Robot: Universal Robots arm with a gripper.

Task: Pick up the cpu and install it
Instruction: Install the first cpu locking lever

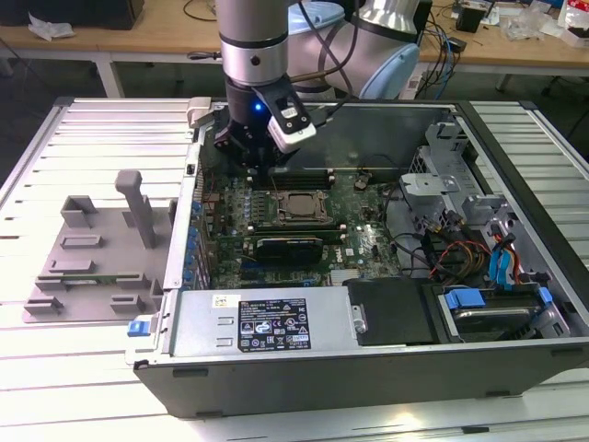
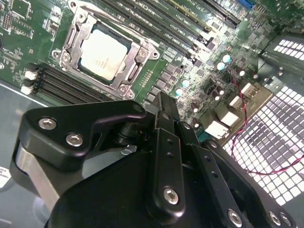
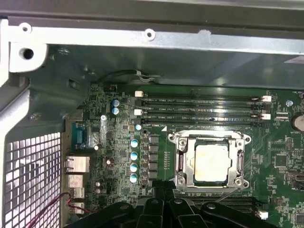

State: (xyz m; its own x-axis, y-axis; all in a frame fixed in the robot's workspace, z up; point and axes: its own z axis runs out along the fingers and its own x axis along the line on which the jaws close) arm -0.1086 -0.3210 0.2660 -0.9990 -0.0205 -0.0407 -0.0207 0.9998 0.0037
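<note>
Second wrist view: the cpu [image 2: 103, 52] sits within its socket frame [image 2: 71, 38], near but apart from the gripper [image 2: 164, 100], whose jaws seem closed on nothing.

Count log:
- cpu [image 3: 212, 163]: 1, in socket frame [image 3: 240, 161]: 1.
- Memory slots [image 3: 204, 108] in the bank beside the frame: 4.
- Teal-topped capacitors [image 3: 134, 155] in one column: 4.
- Blue-topped capacitors [image 3: 115, 102]: 2.
- Computer case [image 1: 276, 364]: 1.
- Grey tray [image 1: 92, 267]: 1, on desk [image 1: 55, 387]: 1.
- Arm [image 1: 253, 46]: 1.
- Tool [image 3: 164, 189]: 1.
</note>
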